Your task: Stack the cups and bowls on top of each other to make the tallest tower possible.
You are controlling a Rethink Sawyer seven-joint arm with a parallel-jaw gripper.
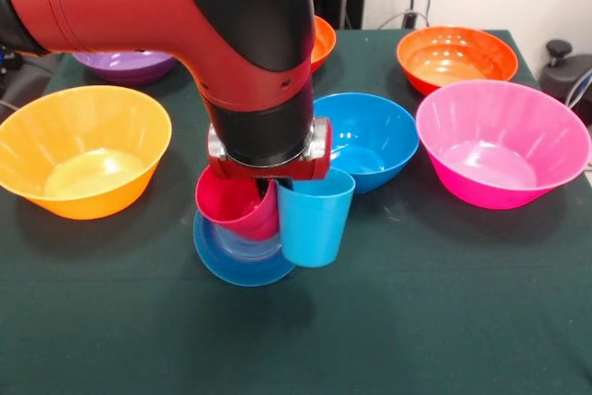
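The arm comes down over the table's middle and its wrist hides most of my gripper (275,188), which sits between the two cups. The crimson red cup (236,203) hangs tilted from my gripper over the small blue bowl (242,261). The light blue cup (315,217) hangs upright against the red cup's right side, right under the wrist. It is held above the cloth. The mid-sized blue bowl (372,136) is just behind it. The small red bowl is out of view.
A large yellow-orange bowl (83,150) is at the left and a large pink bowl (502,141) at the right. A purple bowl (125,67) and two orange bowls (322,41) (456,57) stand at the far side. A black device (566,71) is at the right edge.
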